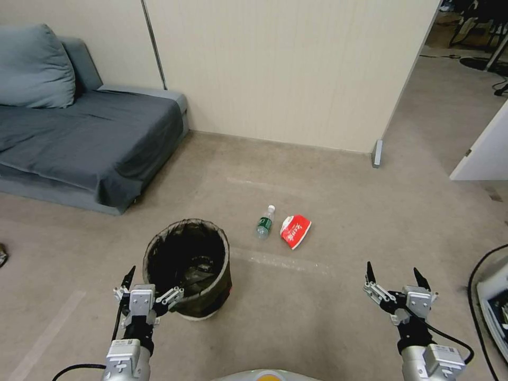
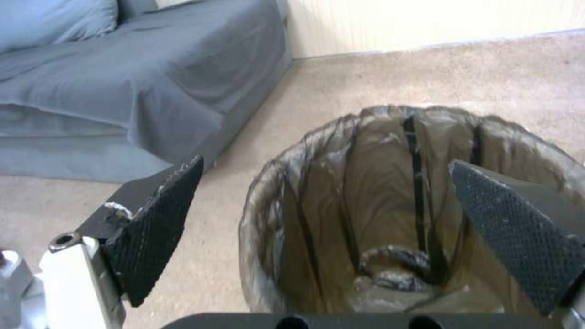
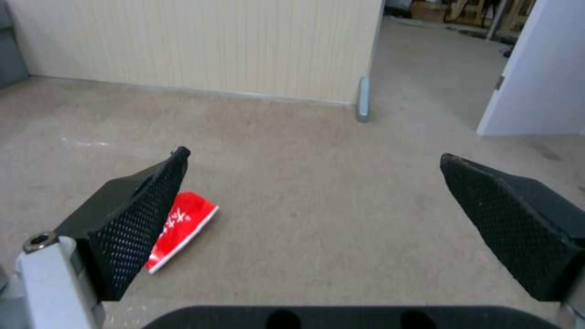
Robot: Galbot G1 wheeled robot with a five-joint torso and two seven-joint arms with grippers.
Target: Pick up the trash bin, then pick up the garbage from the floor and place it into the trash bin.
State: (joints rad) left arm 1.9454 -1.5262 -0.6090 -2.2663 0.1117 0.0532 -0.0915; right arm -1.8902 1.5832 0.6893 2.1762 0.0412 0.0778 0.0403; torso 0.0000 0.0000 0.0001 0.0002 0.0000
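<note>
Count of items on floor, head view.
One trash bin (image 1: 188, 267) with dark liner; two pieces of garbage: one clear bottle (image 1: 265, 222) (green label) and one red-and-white snack packet (image 1: 295, 230). Two grippers, left gripper (image 1: 153, 286) and right gripper (image 1: 394, 280), each with two fingers. One grey sofa (image 1: 79, 137), one cushion (image 1: 34, 69).

A mock living room set up inside an office or lab: a grey sofa (image 1: 90, 132) with a cushion (image 1: 34, 69) stands on beige carpet (image 1: 328, 296) against a thin cream partition wall (image 1: 286, 69), beyond which loose cables (image 1: 471, 58) lie on the floor.
</note>
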